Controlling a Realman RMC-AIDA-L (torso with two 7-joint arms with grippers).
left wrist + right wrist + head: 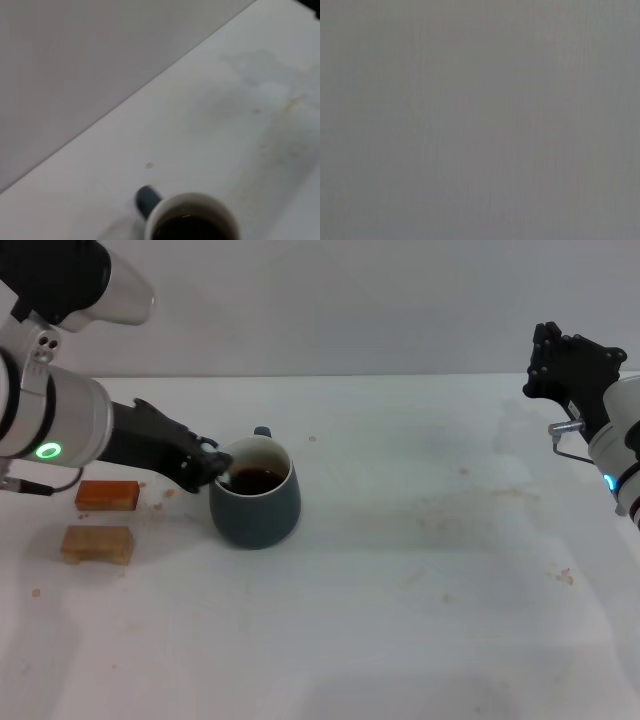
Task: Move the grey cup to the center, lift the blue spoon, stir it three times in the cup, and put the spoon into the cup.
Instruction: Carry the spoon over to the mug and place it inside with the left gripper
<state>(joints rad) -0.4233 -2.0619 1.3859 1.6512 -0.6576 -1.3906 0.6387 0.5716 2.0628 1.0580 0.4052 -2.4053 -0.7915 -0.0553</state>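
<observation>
White stained counter carries the squat slate-grey mug of brown liquid just ahead of the left pincer, presumably stirring; its closure I cannot tell. Right pincer parked aloft.

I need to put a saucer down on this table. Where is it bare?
Bare: the tabletop from the grey cup across to the right gripper raised at the far right edge. Crowded: left of the cup, with the left gripper at its rim and two blocks.
</observation>
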